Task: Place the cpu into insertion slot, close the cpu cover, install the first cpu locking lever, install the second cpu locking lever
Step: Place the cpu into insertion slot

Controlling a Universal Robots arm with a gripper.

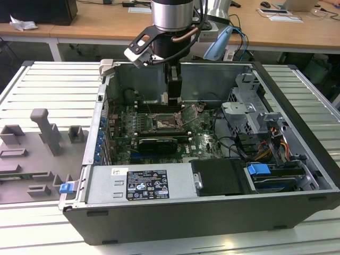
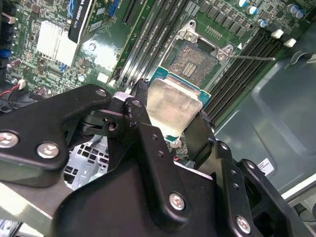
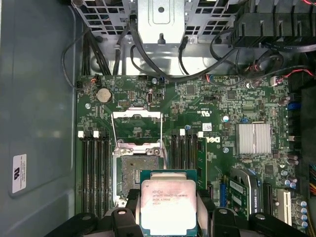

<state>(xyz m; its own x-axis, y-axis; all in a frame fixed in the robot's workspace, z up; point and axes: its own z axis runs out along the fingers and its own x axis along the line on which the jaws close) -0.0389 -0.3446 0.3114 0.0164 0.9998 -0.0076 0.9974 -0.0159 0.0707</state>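
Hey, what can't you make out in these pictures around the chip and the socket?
- First wrist view: the chip covers part of the socket, hiding the contacts there.
- Second wrist view: the chip's side edges sit behind the fingers of the gripper.
- Exterior view: the gap between chip and socket is too small to judge.

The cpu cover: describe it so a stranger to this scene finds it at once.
In the open computer case, find the green motherboard and the insertion slot between its black memory slots. The cpu cover stands flipped open at that slot's edge. Unlike the solid cpu in the gripper, it is a silvery frame with a cut-out middle.
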